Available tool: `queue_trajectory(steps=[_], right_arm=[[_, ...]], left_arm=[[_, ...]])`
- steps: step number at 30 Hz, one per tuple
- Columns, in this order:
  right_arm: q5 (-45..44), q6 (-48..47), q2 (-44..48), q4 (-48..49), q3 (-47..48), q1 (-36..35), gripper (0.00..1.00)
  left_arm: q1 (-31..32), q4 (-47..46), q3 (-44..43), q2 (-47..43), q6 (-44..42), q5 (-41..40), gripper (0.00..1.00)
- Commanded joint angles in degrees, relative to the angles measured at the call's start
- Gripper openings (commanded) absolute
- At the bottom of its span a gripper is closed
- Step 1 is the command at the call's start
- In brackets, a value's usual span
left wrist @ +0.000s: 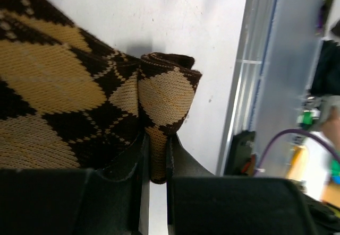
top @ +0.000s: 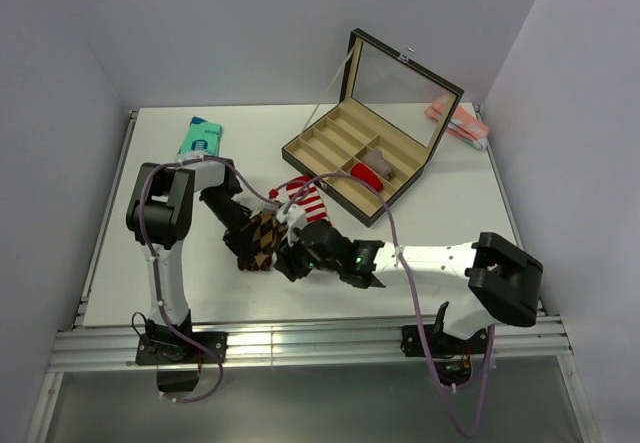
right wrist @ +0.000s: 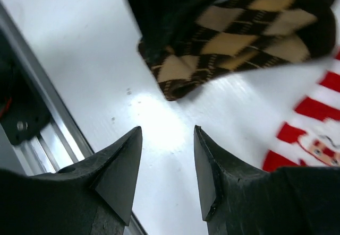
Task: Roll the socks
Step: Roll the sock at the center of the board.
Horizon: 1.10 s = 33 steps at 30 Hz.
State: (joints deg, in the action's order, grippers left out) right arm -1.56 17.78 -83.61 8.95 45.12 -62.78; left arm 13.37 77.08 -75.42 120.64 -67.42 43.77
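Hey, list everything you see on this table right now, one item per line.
brown-and-tan argyle fabric sock: one, centre, one end folded over
red-and-white striped Santa sock: one, behind-right of the argyle sock
teal packet: one, rear left
dark open compartment box, tan lining: one, rear centre
plain red roll: one, inside that box
pink-and-white packet: one, rear right
white table: one, under everything
left gripper: one, black, shut on the argyle sock
right gripper: one, black, open, empty, near the argyle sock

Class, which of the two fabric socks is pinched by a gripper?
The brown argyle knitted sock, its folded edge clamped in the left gripper; the red-and-white striped sock lies free.
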Motion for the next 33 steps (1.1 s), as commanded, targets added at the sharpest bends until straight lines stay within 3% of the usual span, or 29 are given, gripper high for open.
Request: queue_trajectory(steps=[1,13,20,33], right_arm=[[-3.6,-11.6,-2.3,5.5,2.3,-3.1,0.51],[-12.9,-24.2,-17.6,-2.0,14.8,-13.3,0.54],[-16.4,-26.9,-22.1,-3.1,17.5,-15.6,0.58],[-23.4,-29.3,-29.8,0.9,19.0,-16.8,0.56]], left_arm=[[0.2,1.4,-0.9,3.8,0.8,-3.0,0.00],[0.3,-1.8,-1.0,7.0,8.7,-9.0,0.00],[0.3,-4.6,0.4,7.6,10.8,-10.5,0.00],[0.4,-4.7,0.4,7.5,11.3,-10.6,0.00]])
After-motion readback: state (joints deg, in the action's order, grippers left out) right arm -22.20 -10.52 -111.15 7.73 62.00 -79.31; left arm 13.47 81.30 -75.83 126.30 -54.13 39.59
